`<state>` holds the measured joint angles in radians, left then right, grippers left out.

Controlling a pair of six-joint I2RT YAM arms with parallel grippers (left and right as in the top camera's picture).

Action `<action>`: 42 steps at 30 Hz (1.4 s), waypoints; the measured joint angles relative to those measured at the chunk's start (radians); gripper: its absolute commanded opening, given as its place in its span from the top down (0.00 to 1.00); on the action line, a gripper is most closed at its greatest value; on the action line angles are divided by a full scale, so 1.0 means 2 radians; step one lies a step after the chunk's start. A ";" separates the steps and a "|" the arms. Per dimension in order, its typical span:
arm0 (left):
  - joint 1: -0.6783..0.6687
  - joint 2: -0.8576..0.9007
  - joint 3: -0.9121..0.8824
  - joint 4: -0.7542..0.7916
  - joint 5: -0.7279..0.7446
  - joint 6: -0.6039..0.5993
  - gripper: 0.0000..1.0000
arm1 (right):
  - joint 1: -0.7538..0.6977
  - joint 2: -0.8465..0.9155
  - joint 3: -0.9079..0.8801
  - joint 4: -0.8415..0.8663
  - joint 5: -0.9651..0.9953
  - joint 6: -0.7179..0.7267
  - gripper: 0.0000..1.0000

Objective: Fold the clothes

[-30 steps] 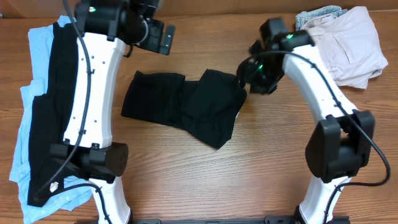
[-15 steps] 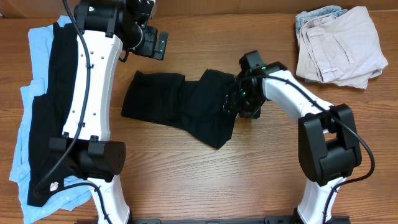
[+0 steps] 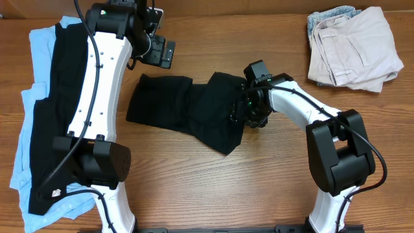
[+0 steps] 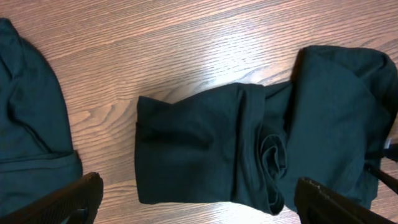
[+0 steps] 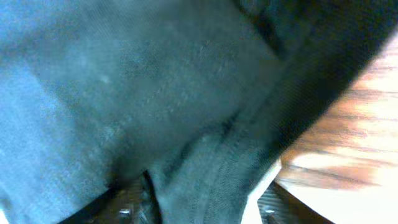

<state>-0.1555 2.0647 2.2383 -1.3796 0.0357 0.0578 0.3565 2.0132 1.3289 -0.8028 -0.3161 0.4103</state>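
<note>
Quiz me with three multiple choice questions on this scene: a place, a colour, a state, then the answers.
1. The beige clothes pile lies: A) at the overhead view's top right B) at centre C) under the left arm.
2. The garment at centre is: A) red B) black C) white.
3. The left tool is: A) shut on cloth B) out of view C) open, empty.
A: it sits in the far right corner. B: the fabric is plainly black. C: its jaws stand wide apart with nothing between them.
</note>
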 measured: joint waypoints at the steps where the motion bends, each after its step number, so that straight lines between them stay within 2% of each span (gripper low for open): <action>1: 0.000 0.000 -0.001 0.000 0.000 0.000 0.00 | 0.000 0.000 -0.002 0.002 -0.002 -0.003 0.67; 3: 0.000 0.000 -0.002 0.001 -0.001 0.000 0.00 | 0.002 0.001 -0.005 0.003 -0.005 -0.008 0.92; 4: 0.000 0.000 -0.003 0.000 -0.002 0.000 0.00 | 0.002 0.001 -0.006 0.003 -0.006 -0.007 0.96; 9: 0.000 0.000 -0.003 0.001 -0.002 0.000 0.00 | -0.004 0.002 -0.006 0.002 -0.010 -0.007 0.96; 14: 0.000 0.000 -0.003 0.004 -0.002 0.000 0.00 | -0.050 -0.003 -0.007 -0.013 -0.013 -0.011 0.96; 24: 0.000 0.000 -0.003 0.010 -0.005 0.000 0.00 | -0.192 -0.122 0.006 -0.140 -0.012 -0.096 0.96; 29: 0.000 0.000 -0.003 0.011 -0.006 0.000 0.00 | -0.219 -0.152 0.041 -0.178 -0.012 -0.131 0.96; 35: 0.001 0.000 -0.003 0.014 -0.006 0.000 0.00 | -0.196 -0.154 0.127 -0.201 -0.019 -0.146 0.96; 42: 0.021 0.000 -0.003 0.040 -0.005 0.000 0.00 | -0.068 -0.156 0.181 -0.161 -0.024 -0.137 0.96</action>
<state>-0.1143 2.0647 2.2314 -1.2995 0.0250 0.0574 0.2214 1.7008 1.6909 -1.1240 -0.3649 0.1364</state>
